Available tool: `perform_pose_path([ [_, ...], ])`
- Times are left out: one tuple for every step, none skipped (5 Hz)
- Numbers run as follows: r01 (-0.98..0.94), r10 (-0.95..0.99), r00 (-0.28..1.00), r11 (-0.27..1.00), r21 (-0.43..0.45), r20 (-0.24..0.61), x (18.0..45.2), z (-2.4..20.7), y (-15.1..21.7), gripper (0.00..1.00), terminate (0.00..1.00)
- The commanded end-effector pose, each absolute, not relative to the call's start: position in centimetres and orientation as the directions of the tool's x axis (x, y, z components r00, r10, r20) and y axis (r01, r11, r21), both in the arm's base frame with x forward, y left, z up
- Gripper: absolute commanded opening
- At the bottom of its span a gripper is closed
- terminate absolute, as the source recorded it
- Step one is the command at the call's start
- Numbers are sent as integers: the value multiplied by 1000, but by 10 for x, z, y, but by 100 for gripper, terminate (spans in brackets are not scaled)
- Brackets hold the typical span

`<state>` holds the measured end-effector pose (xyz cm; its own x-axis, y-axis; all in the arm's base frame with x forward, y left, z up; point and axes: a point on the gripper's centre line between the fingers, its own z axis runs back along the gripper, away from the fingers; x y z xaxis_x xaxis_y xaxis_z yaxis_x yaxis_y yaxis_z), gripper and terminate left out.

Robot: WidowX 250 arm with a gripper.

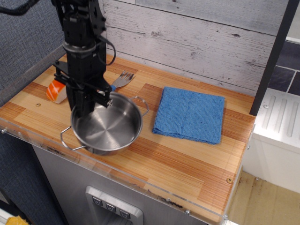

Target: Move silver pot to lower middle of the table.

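- Gripper (90, 104): black, pointing down, fingers clamped on the silver pot's back-left rim.
- Silver pot (107, 129): upright at the table's (187, 159) front-left, near the clear edge.
- Fork (121, 79): behind pot, handle hidden.
- Sushi piece (56, 90): left, partly behind arm.
- Blue cloth (190, 114): right of pot, apart.

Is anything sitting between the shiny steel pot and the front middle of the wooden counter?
Nothing visible. The shallow stainless-steel pot, gripped at its rim by the black tool, is near the front edge of the striped wooden table, left of centre. The folded blue cloth lies farther back.
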<state>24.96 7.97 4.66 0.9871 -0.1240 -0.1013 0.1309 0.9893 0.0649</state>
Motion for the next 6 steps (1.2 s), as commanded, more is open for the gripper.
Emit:
perform_pose_path([
  [131, -123, 989, 986, 105, -87, 265, 37, 79, 0, 0],
  [142, -131, 987, 983, 119, -95, 267, 36, 79, 0, 0],
  [132, -121, 988, 983, 125, -91, 265, 43, 84, 100, 0],
  [123, -118, 992, 985, 119, -44, 262, 66, 91, 100, 0],
  [96, -98, 995, 989, 109, 11, 255, 98, 95, 100, 0],
  [57, -64, 996, 994, 97, 67, 241, 139, 88, 100, 0],
])
